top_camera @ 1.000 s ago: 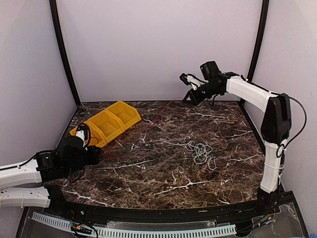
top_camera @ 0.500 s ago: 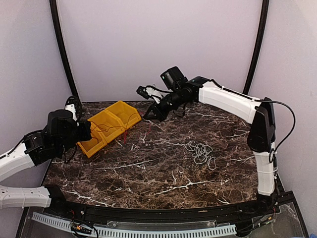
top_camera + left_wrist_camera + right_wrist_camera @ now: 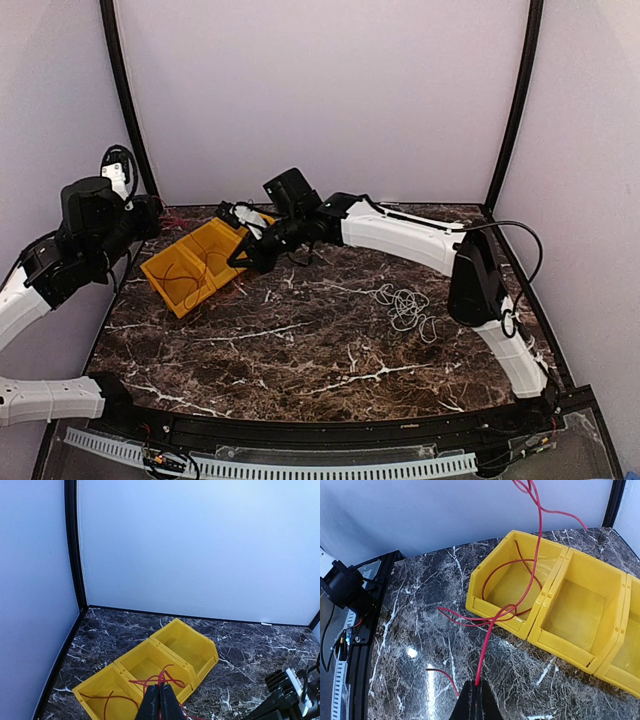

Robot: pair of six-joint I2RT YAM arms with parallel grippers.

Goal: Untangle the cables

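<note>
A thin red cable (image 3: 520, 600) runs from my right gripper (image 3: 476, 690), up over the end compartment of the yellow bin row (image 3: 560, 647), and loops inside it. My right gripper (image 3: 240, 258) is shut on that cable just in front of the bins. My left gripper (image 3: 160, 695) is shut on the red cable (image 3: 167, 677) too, holding it above the bins (image 3: 212, 650). It hangs raised near the left wall (image 3: 148, 215). A white cable (image 3: 405, 305) lies in a loose coil on the marble, right of centre, touched by neither gripper.
The three-compartment yellow bin row (image 3: 165, 285) sits at the back left, angled toward the corner. Black frame posts (image 3: 125, 110) stand at the back corners. The table's front rail (image 3: 300, 432) runs along the near edge.
The right arm swept from the back right across to the bins with the red cable. The left arm rose and pulled back toward the left wall. The bin row stayed where it was.
</note>
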